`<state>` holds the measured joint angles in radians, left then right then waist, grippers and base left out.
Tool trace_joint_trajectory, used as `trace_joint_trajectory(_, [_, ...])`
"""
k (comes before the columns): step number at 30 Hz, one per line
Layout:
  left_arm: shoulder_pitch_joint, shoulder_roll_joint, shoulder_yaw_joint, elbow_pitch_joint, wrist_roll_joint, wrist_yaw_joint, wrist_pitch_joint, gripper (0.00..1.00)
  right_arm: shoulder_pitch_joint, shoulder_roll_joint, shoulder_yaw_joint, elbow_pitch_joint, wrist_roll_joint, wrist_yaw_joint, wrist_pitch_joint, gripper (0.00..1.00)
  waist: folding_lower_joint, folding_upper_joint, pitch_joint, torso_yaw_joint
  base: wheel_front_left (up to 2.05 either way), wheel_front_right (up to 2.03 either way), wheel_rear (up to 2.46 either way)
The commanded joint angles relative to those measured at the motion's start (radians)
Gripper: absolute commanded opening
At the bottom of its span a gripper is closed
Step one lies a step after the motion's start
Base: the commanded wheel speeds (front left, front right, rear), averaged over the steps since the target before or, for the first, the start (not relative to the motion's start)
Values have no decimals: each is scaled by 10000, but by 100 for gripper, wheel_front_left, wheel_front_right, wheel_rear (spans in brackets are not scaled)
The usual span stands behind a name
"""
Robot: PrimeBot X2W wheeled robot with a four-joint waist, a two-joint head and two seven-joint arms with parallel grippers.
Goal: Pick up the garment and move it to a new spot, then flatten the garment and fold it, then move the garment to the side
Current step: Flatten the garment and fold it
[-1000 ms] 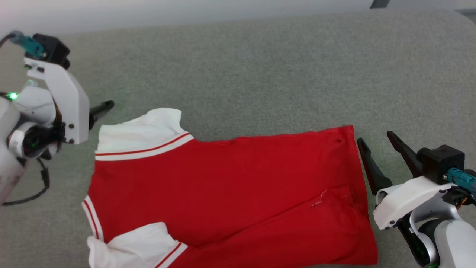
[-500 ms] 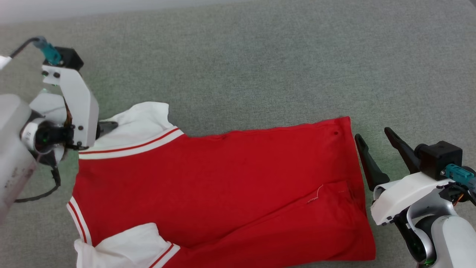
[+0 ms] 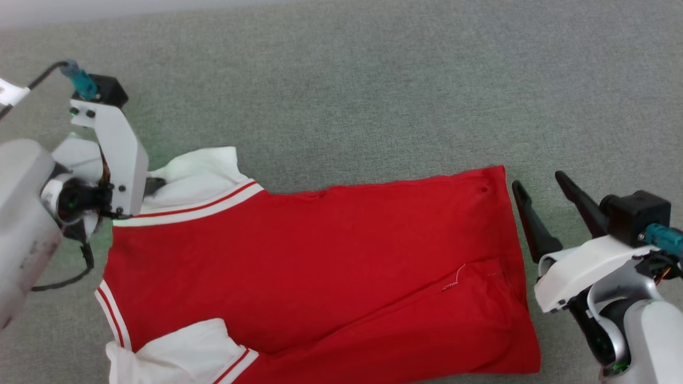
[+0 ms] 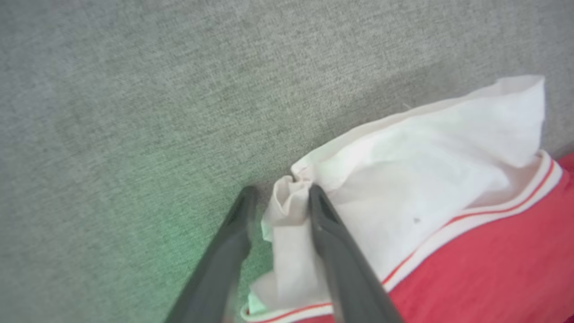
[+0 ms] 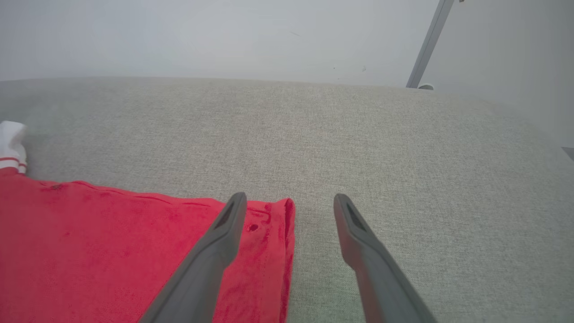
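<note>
The garment (image 3: 320, 256) lies spread on the grey fabric surface: a red body with white sleeves at the left and its hem at the right. My left gripper (image 3: 155, 184) is at the upper white sleeve (image 4: 448, 179). In the left wrist view the left gripper (image 4: 281, 194) has its fingers apart, with a bunched edge of that sleeve between them. One finger (image 4: 323, 215) touches the cloth and the other stands just off it. My right gripper (image 3: 539, 181) is open beside the hem. In the right wrist view the right gripper (image 5: 290, 197) straddles the garment's (image 5: 112, 246) red corner.
The grey fabric surface (image 3: 373, 80) stretches wide behind and to the right of the garment. A pale wall (image 5: 224, 36) rises behind it, with a slanted metal bar (image 5: 426, 45) at the far right. The lower white sleeve (image 3: 176, 352) is crumpled near the bottom edge of the head view.
The head camera has tilted down. My left gripper has come down and in onto the upper white sleeve, and its fingers have narrowed around the sleeve's edge. The right gripper has barely moved.
</note>
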<state>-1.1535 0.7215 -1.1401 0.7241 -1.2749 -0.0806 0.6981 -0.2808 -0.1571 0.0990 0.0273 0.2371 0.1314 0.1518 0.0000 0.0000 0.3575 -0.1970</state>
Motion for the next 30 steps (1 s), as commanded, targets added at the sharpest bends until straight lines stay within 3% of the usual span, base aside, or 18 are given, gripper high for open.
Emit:
trace_joint_trajectory(1, [494,-213,-270,63,60,-134,24,0,-170,17,-114,-79,-32,-16,124,100,0,0,-16,10,0,0,0])
trace_joint_trajectory(5, [396,-306,-256,127,85,-279,-151,0,-278,24,-236,-86,40,-16,698,100,0,0,-70,62,0,0,0])
trace_joint_trajectory(13, [299,-554,-297,196,67,-447,-369,0,-1129,-247,-65,671,719,-16,3059,100,0,0,-194,265,0,0,0])
trace_joint_trajectory(20, [135,-741,-347,202,93,-490,-542,0,-2197,-584,397,2134,1504,-16,4928,100,0,0,-182,525,0,0,0])
trace_joint_trajectory(28, [-17,-927,-375,72,2,-508,-819,0,-3405,-692,1088,4052,2102,-16,5876,100,0,0,-138,720,0,0,0])
trace_joint_trajectory(29, [-19,-937,-382,27,-19,-508,-866,0,-3513,-674,1144,4273,2202,-16,5964,27,0,0,-141,734,0,0,0])
trace_joint_trajectory(30, [-18,-932,-388,-9,-42,-510,-899,0,-3604,-714,1262,4488,2207,-16,6106,0,0,0,-146,752,0,0,0])
